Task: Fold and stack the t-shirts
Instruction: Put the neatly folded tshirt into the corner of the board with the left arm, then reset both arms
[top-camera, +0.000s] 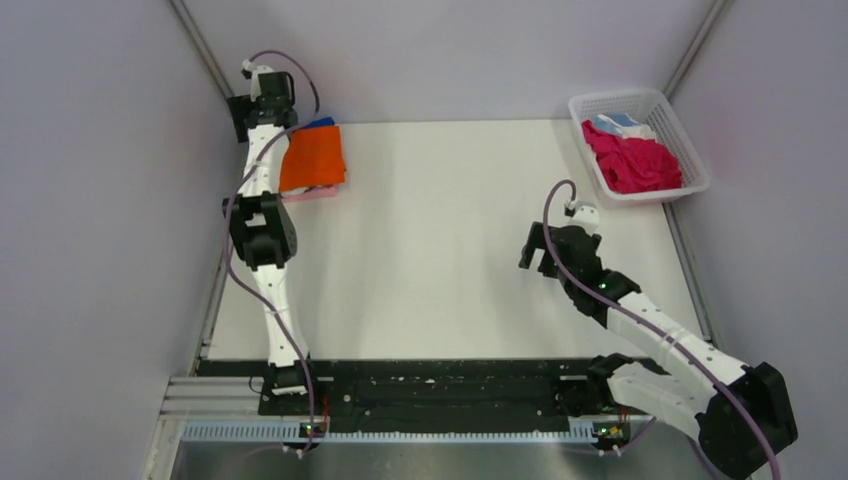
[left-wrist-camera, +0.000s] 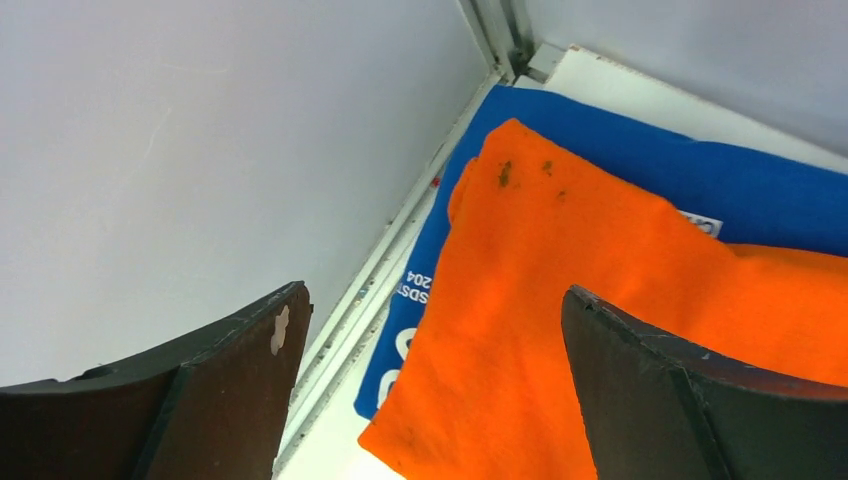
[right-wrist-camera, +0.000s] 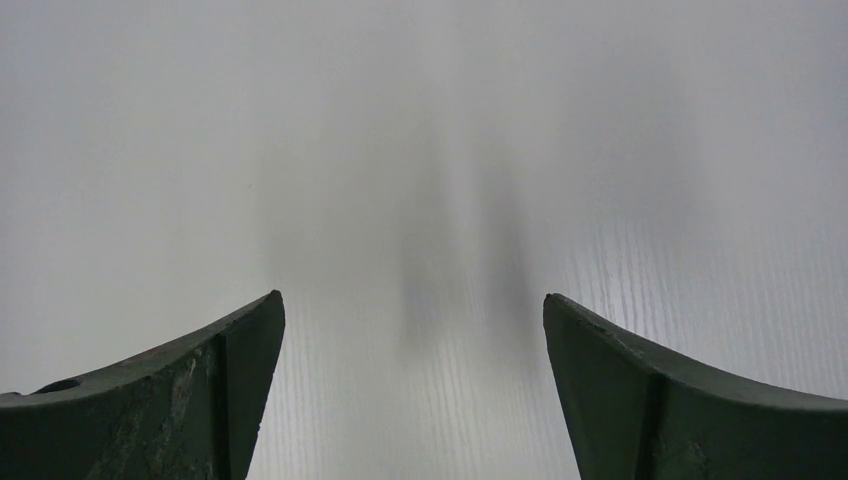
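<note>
— Where's the stack?

— Far left corner of the worktop (top-camera: 450, 220), hard against the wall. The orange t-shirt (left-wrist-camera: 600, 330) lies folded on top. The blue t-shirt (left-wrist-camera: 700, 175) with the white lettering sits under it, showing past its far and left edges. From above I also see a thin strip of the pink t-shirt (top-camera: 310, 194) at the near edge.

— And the left arm (top-camera: 262, 230)?

— It reaches out over that corner. The left jaws stand wide apart well above the orange cloth, with nothing between them.

— What's left to fold?

— The magenta t-shirt (top-camera: 632, 160) is bunched up in the white basket (top-camera: 690, 150) at the far right corner. A bit of the light-blue t-shirt (top-camera: 622, 122) is tucked in at the far end. Neither is folded, so I'd say the job is around halfway.

— The right arm (top-camera: 640, 320)?

— It hangs over bare worktop, well short of the basket. The right jaws are spread wide too, and empty.

— How will those tees handle?

— They look light, limp and not slippery. They should sag from whatever point gets pinched, so a grab in the middle only makes a wad. I'd take the magenta one by a hem or shoulder edge, if one can be found in that heap. Then lift it slowly, because the light-blue one could snag and come along. The basket looks light enough to shift as well.

— And the stack?

— Best pressed flat from above, not tugged. A pull on one corner would probably slide the orange layer off the blue.
</note>
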